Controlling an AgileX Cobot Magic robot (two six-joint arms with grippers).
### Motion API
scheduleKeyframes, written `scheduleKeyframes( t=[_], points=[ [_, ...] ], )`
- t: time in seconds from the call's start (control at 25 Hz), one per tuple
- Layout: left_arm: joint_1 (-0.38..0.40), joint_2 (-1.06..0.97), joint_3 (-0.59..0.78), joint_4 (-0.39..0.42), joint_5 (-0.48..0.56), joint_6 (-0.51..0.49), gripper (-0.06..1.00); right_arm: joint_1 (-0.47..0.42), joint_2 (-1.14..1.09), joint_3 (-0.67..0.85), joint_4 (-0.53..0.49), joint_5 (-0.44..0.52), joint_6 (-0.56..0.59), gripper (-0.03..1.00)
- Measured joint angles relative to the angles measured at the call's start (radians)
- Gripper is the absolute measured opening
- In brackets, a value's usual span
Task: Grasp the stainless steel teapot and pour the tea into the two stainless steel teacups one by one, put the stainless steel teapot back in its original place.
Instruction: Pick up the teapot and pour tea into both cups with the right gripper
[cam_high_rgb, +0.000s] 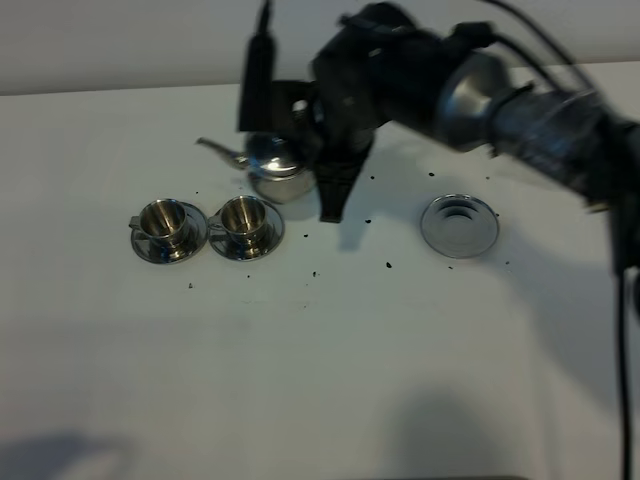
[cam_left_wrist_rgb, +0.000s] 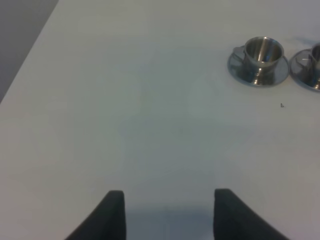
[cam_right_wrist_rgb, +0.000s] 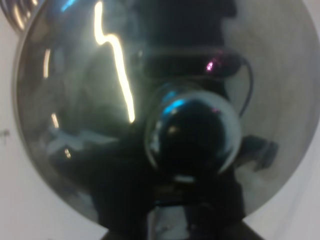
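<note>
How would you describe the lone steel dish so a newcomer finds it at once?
On the white table, look right of the teapot. The round steel dish lies alone there; unlike the saucers left of it, it carries no cup.

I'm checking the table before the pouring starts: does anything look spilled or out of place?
Small dark specks lie scattered over the white table around the teapot and teacups, like spilled crumbs. A round steel dish sits empty, apart on the right.
</note>
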Motion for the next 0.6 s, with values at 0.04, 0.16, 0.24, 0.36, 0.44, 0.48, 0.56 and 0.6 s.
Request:
scheduleKeyframes(
  t=[0.04,0.16,0.24,0.36,0.44,0.48,0.56,0.6],
  points=[
    [0.0,0.0,0.0,0.0,0.0,0.0,0.44,0.014,0.014,-0.03,-0.013,0.0,-0.011,0.18],
    [0.0,0.0,0.0,0.0,0.0,0.0,0.44,0.05,0.067,-0.097,-0.058,0.0,-0.031,0.18],
    [0.0,0.0,0.0,0.0,0.0,0.0,0.44,0.069,0.101,-0.131,-0.097,-0.001,-0.043,0.18],
    [0.0,0.0,0.0,0.0,0.0,0.0,0.44,0.092,0.138,-0.172,-0.168,-0.008,-0.053,0.18],
    [0.0,0.0,0.0,0.0,0.0,0.0,0.44,0.101,0.154,-0.181,-0.214,-0.027,-0.055,0.18],
    [0.0,0.0,0.0,0.0,0.0,0.0,0.44,0.104,0.158,-0.184,-0.237,-0.036,-0.055,0.18],
    [0.0,0.0,0.0,0.0,0.0,0.0,0.44,0.106,0.16,-0.184,-0.271,-0.062,-0.056,0.18],
    [0.0,0.0,0.0,0.0,0.0,0.0,0.44,0.106,0.16,-0.185,-0.283,-0.073,-0.056,0.18]
  ],
)
